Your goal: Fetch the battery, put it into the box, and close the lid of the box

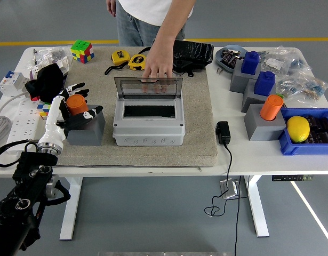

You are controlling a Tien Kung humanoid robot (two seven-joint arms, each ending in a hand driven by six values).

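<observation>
An orange battery (76,103) stands upright in a grey block (90,130) at the left of the tan mat (201,112). My left hand (85,100) is at it, open: the fingers (77,87) are spread behind the battery and the thumb lies over the block in front. The grey box (148,128) sits mid-mat with its clear lid (148,87) standing up. A person's hand (157,66) rests on the lid's top edge. My right hand is out of view.
A second orange battery (271,106) and two blue ones (250,62) stand on grey blocks at the right. A lemon (298,128) lies in a blue bin. A black adapter (223,132), tape measures (137,61), a cube (81,50) and a power strip (14,120) lie around.
</observation>
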